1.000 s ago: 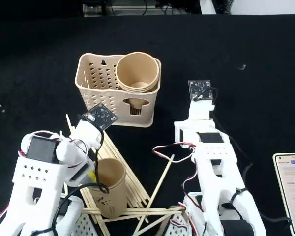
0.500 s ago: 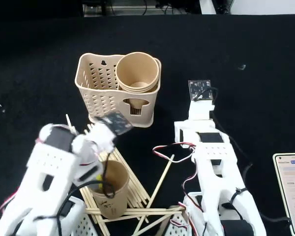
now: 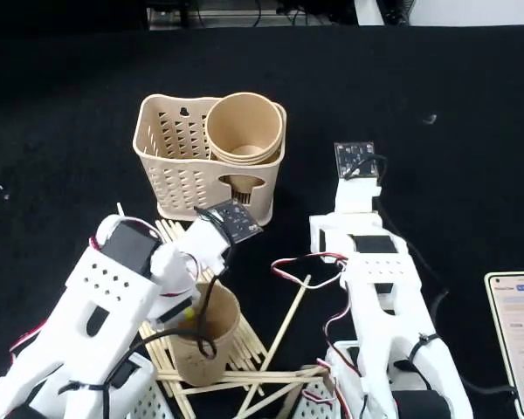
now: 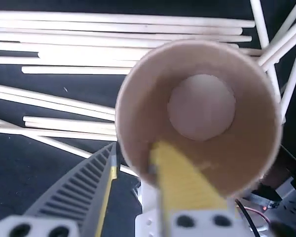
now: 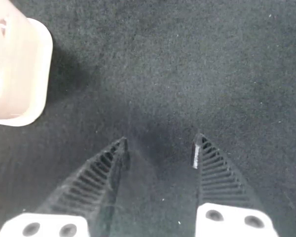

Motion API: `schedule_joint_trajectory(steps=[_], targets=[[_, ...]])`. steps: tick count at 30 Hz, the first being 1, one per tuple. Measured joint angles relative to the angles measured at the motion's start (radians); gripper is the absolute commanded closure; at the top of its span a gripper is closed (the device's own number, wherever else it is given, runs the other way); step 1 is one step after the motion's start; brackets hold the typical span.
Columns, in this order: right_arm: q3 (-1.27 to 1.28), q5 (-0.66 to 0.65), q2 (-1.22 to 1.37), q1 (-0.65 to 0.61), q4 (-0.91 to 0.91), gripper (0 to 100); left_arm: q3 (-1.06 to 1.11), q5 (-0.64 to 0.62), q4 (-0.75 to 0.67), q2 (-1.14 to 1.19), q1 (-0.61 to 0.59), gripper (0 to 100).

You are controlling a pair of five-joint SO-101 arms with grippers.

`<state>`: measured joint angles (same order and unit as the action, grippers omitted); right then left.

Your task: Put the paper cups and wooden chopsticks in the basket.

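The basket [image 3: 179,170] stood at the back of the counter [image 3: 437,175], with a stack of paper cups [image 3: 244,127] in its right compartment. In front of it, a single paper cup [image 3: 203,336] sat upright over the scattered wooden chopsticks [image 3: 249,349]. The left claw [image 4: 135,153] straddled the cup's wall, one finger inside and one outside. The right claw [image 5: 160,148] hung parted over bare counter, right of the basket. A phone [image 3: 517,336] lay at the far right edge.

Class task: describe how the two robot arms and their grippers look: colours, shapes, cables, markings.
The left arm and right arm are blocky white shells trailed by red, white and black cables. A black circuit board sits near each wrist. The right gripper has two dark, ribbed fingers with screw holes at the base; the left gripper has one finger faced in yellow.
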<state>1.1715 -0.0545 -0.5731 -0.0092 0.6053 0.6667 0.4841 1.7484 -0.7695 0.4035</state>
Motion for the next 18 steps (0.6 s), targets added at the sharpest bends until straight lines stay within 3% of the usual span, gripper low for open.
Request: schedule_joint_trajectory(steps=[10,18], targets=[[0.0,0.0,0.0,0.0,0.0,79.0,0.0,-0.003,0.0,-0.008,0.0,97],[0.0,0.0,0.0,0.0,0.0,79.0,-0.164,-0.089,0.002,-0.008,-0.002,97]])
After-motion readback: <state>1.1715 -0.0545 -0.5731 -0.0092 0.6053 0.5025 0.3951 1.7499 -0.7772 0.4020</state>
